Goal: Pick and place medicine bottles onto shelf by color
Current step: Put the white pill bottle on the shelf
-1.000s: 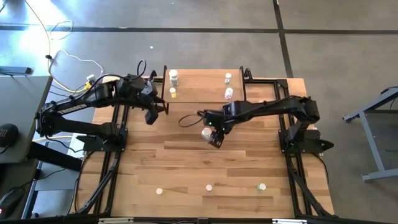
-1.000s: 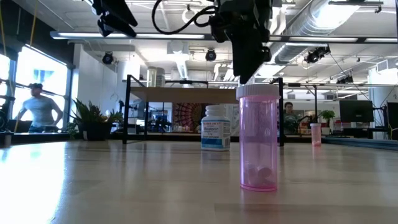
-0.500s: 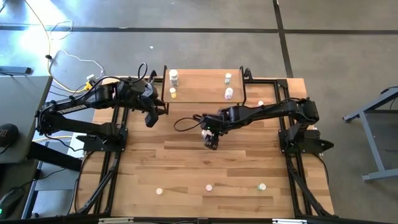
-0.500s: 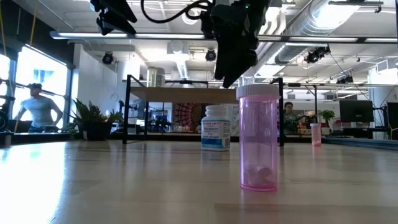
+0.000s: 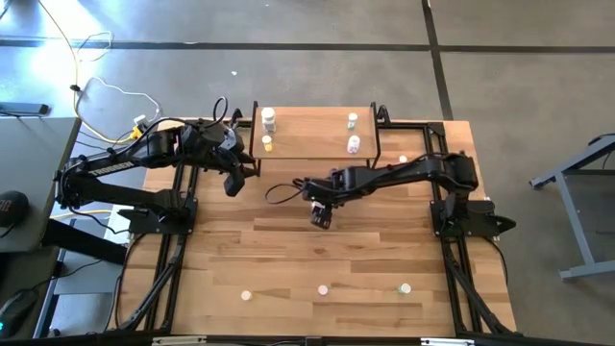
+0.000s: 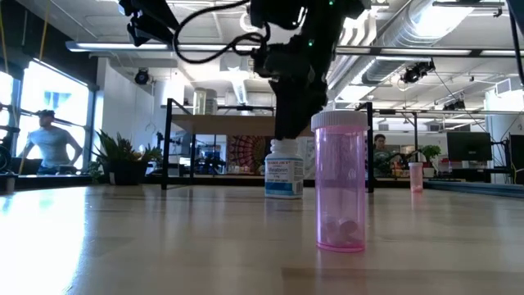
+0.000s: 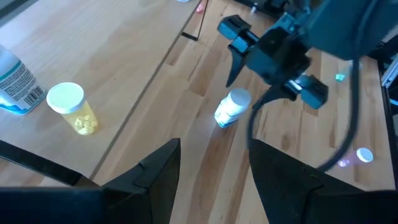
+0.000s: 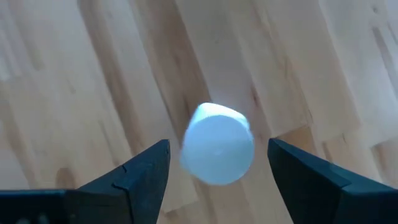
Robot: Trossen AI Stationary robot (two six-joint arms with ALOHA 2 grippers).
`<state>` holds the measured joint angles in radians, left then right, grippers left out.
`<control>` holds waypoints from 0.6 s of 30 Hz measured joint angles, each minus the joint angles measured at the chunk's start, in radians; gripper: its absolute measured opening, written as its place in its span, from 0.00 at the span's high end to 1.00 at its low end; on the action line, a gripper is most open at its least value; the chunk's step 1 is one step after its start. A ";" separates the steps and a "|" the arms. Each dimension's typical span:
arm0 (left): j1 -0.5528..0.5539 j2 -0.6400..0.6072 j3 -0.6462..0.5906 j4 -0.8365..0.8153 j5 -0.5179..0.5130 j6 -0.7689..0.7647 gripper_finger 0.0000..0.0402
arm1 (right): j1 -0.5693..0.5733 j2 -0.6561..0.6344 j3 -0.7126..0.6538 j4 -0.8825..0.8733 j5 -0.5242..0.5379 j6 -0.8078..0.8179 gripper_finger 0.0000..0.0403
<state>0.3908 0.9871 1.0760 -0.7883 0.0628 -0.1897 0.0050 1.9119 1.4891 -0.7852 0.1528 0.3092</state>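
A white medicine bottle stands upright on the table's middle, with its white cap facing up. My right gripper hangs open right above it, pointing down, one finger on each side of the cap with gaps showing; it is also in the high view. The shelf stands at the far edge and bears a white bottle, a yellow bottle, a green one and a pink one. My left gripper waits open, raised, by the shelf's left end.
A pink bottle stands near the table's near edge, with a pale one to its left and a green one to its right. One more small bottle stands right of the shelf. Black frame rails run along both table sides.
My right gripper has moved toward the table's left and come down over the white bottle in the table's middle, staying open. The bottle has stayed in place.
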 joint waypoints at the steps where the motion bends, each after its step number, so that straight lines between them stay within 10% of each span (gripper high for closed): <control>1: 0.000 0.000 0.000 0.000 0.000 0.002 0.55 | -0.006 0.006 0.000 0.001 -0.007 0.003 0.35; 18: 0.000 0.000 0.000 0.000 -0.049 0.021 0.55 | -0.059 0.028 0.001 0.005 -0.151 0.026 0.62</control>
<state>0.3908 0.9871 1.0760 -0.7884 0.0136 -0.1687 -0.0537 1.9400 1.4902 -0.7806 0.0014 0.3351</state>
